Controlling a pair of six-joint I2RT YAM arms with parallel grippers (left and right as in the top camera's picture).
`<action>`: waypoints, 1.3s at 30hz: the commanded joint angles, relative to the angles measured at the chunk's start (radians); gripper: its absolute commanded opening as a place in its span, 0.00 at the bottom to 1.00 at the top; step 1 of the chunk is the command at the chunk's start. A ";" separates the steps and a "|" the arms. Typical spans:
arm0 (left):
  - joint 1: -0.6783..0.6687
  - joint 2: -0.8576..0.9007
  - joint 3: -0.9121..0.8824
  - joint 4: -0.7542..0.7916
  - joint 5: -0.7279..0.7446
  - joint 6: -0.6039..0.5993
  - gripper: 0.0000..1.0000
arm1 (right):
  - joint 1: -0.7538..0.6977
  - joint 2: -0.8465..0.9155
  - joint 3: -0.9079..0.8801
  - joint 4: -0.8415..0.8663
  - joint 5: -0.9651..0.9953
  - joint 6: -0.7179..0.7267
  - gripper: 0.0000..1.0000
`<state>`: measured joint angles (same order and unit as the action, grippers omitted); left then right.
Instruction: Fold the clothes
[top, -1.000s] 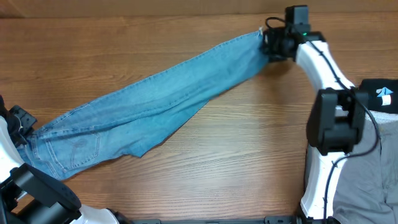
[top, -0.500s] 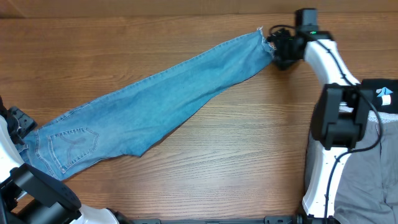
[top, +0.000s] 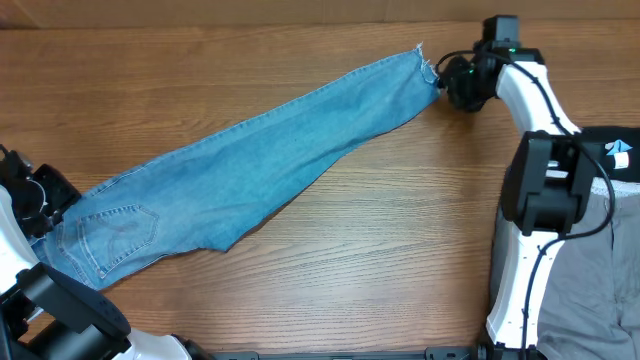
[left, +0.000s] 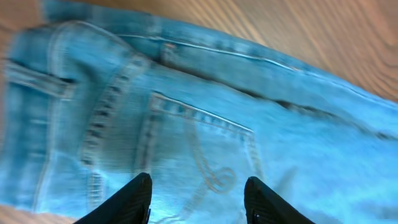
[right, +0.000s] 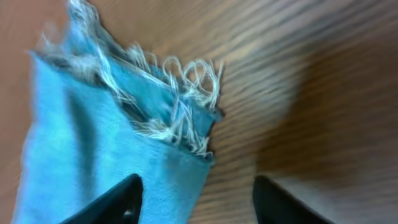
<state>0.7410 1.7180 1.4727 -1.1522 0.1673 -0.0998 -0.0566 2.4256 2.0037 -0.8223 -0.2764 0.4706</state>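
The clothes here are light-blue jeans (top: 250, 165) lying flat and stretched diagonally across the wooden table (top: 380, 250). The waist and a stitched back pocket (top: 125, 228) are at the lower left, and the frayed hem (top: 420, 62) is at the upper right. My left gripper (top: 52, 196) hovers at the waist end. In the left wrist view it (left: 199, 202) is open over the back pocket (left: 199, 146), holding nothing. My right gripper (top: 452, 82) sits just right of the hem. In the right wrist view it (right: 199, 205) is open, with one finger over the denim edge (right: 143, 168) and the frayed threads (right: 180, 93) ahead.
A grey garment (top: 590, 290) lies at the right edge beside the right arm's base (top: 540, 190). A dark item with a blue-and-white tag (top: 618, 152) sits above it. The table's far edge (top: 250, 27) runs close behind the hem.
Both grippers have opened and let go of the jeans. The right one drew back to the right of the hem. The waist end has dropped flat, showing the back pocket.
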 joint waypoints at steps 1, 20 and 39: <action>-0.002 0.000 0.022 -0.023 0.100 0.056 0.52 | 0.026 0.040 0.011 0.006 -0.005 -0.034 0.61; -0.002 0.000 0.022 -0.026 0.092 0.060 0.52 | 0.017 -0.009 0.256 0.071 -0.005 -0.109 0.04; -0.002 0.000 0.022 -0.130 0.044 0.079 0.53 | -0.011 0.140 0.219 0.019 0.076 -0.217 0.86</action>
<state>0.7410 1.7180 1.4731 -1.2709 0.2024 -0.0441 -0.0700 2.4916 2.2307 -0.8200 -0.1780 0.2790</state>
